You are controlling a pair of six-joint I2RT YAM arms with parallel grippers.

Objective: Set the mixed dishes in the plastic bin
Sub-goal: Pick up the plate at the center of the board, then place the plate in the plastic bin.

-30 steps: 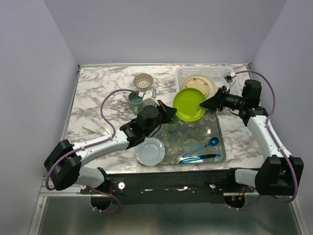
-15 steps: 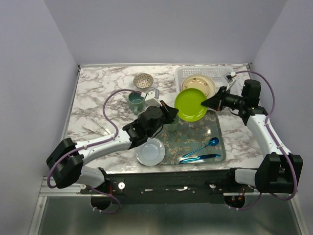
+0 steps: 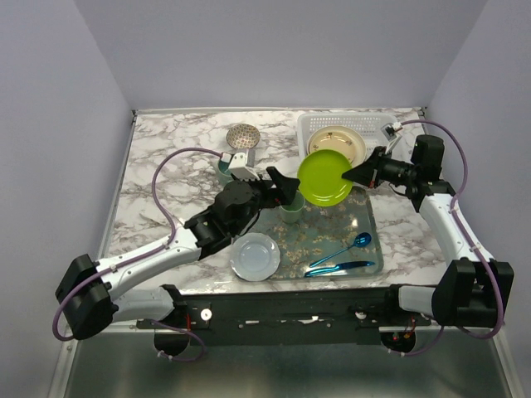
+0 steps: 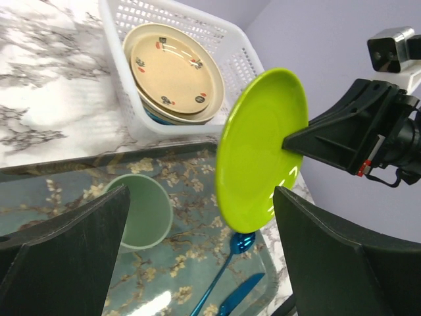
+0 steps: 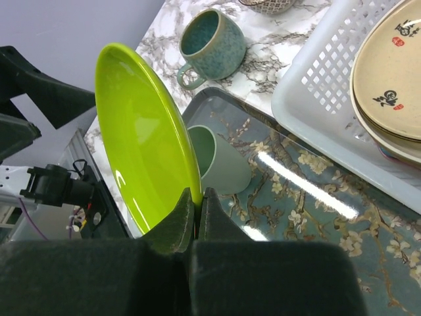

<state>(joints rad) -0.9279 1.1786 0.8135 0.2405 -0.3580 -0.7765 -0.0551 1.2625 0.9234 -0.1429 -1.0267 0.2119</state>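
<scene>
The lime green plate (image 3: 323,177) (image 4: 260,148) (image 5: 141,151) hangs on edge above the tray, held only by my right gripper (image 3: 353,175) (image 5: 196,197), which is shut on its rim. My left gripper (image 3: 286,186) (image 4: 200,194) stands open just left of the plate and apart from it. The white plastic bin (image 3: 309,124) (image 4: 191,20) (image 5: 316,85) behind holds stacked plates with a cream plate (image 3: 336,143) (image 4: 172,72) on top. A dark teal mug (image 3: 225,169) (image 5: 212,43) and a speckled bowl (image 3: 242,135) sit on the marble. A pale plate (image 3: 255,255) lies near the front.
The grey floral tray (image 3: 365,217) (image 5: 316,217) carries a pale green cup (image 3: 291,207) (image 4: 141,210) (image 5: 220,161), a blue spoon (image 3: 344,247) and a blue knife (image 3: 336,268). My left arm reaches across the tray's left part.
My left gripper opened and let go of the lime plate, then drew back slightly left. My right gripper shut on the plate's rim and now carries it alone.
</scene>
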